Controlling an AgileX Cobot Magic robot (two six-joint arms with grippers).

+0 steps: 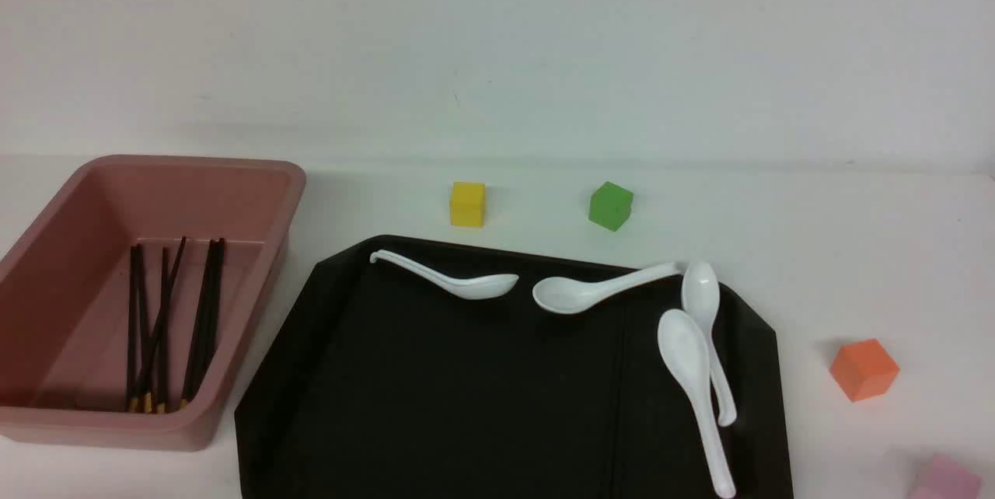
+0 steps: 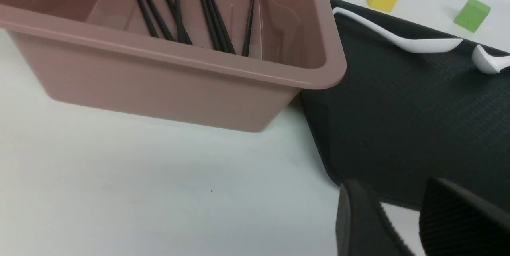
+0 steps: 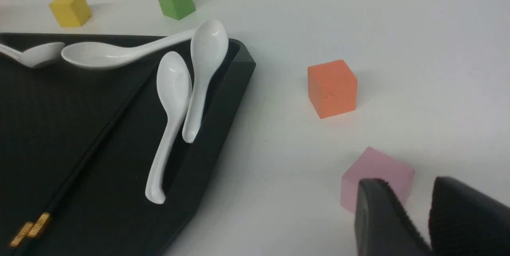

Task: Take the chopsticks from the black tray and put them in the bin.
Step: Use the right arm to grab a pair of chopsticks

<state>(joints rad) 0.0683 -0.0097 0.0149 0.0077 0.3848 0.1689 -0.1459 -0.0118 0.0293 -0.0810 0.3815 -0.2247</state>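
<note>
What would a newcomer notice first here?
The wide black tray at centre, with four white spoons strewn along its far and right edges. Left of it, the pink bin holds a bundle of chopsticks. The right wrist view shows one pair lying on the tray, gold ends showing.

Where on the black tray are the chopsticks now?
Seen in the right wrist view, two chopsticks lie on the right half of the black tray, just left of the two white spoons by its rim, gold ends toward the robot.
</note>
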